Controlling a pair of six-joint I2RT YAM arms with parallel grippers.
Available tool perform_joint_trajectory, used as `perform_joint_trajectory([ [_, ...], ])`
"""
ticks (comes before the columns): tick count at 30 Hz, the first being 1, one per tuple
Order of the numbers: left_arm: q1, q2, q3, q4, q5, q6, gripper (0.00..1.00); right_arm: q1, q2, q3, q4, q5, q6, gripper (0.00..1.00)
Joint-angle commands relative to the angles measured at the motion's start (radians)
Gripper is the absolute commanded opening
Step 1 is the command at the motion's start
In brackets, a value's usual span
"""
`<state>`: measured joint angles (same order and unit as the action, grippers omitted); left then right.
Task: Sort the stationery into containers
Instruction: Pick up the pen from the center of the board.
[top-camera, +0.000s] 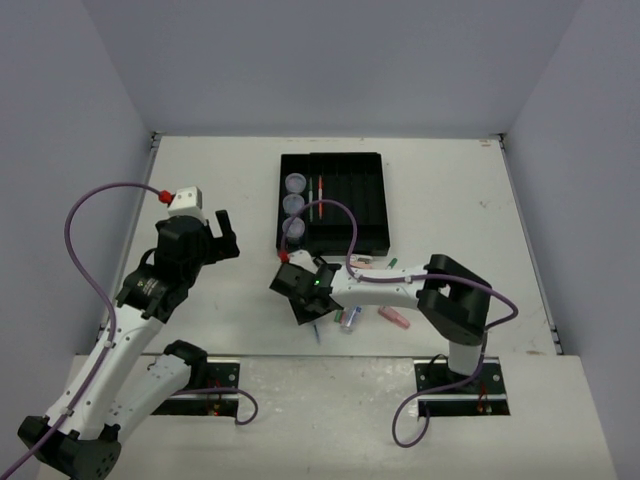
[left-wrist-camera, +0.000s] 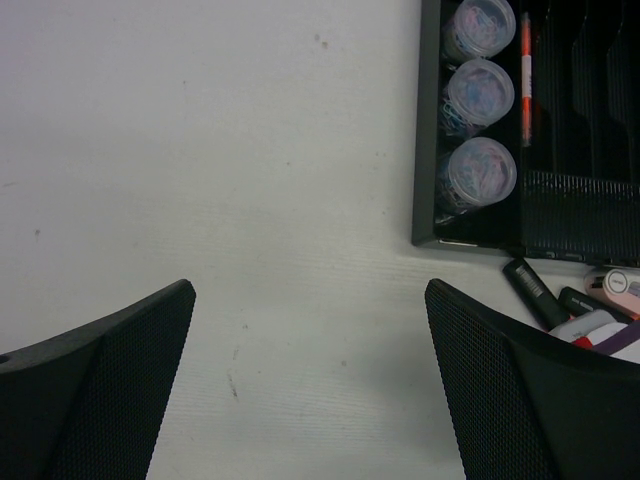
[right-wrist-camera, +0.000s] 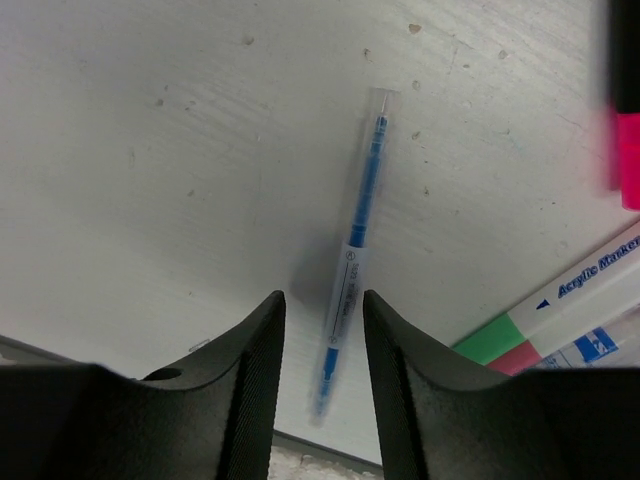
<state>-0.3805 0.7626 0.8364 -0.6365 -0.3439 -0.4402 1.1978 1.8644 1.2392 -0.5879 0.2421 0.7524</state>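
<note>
My right gripper (right-wrist-camera: 322, 300) is low over the table, its jaws partly open on either side of a thin blue pen (right-wrist-camera: 358, 230) that lies flat; the fingers do not touch it. In the top view this gripper (top-camera: 300, 300) is just in front of the black tray (top-camera: 333, 157). The tray holds three round lilac pots (top-camera: 294, 205) in its left slot and two thin pens (top-camera: 318, 195) beside them. My left gripper (top-camera: 222, 235) is open and empty, left of the tray, above bare table (left-wrist-camera: 308, 300).
Loose markers (top-camera: 350, 318) and a pink piece (top-camera: 394, 318) lie by the right arm. A green and white marker (right-wrist-camera: 560, 310) and a pink marker (right-wrist-camera: 628, 150) are right of the blue pen. Black markers (left-wrist-camera: 535, 292) lie at the tray's near corner.
</note>
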Motion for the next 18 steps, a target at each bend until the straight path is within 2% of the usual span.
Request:
perform_joint_trajectory([
  [1, 0.008, 0.001, -0.002, 0.038, 0.007, 0.029, 1.0, 0.002, 0.054, 0.007, -0.015, 0.021, 0.052, 0.38],
  [4, 0.008, -0.006, -0.003, 0.04, 0.006, 0.029, 1.0, 0.002, 0.079, -0.004, -0.009, 0.009, 0.071, 0.36],
  [9, 0.008, -0.005, -0.005, 0.041, 0.011, 0.029, 1.0, 0.003, 0.053, -0.027, 0.008, 0.015, 0.082, 0.01],
  [14, 0.008, -0.006, -0.005, 0.041, 0.009, 0.029, 1.0, -0.012, -0.047, 0.023, 0.0, 0.016, 0.04, 0.0],
  [18, 0.008, 0.0, -0.003, 0.041, 0.009, 0.029, 1.0, -0.141, -0.156, 0.083, 0.027, -0.045, -0.044, 0.0],
])
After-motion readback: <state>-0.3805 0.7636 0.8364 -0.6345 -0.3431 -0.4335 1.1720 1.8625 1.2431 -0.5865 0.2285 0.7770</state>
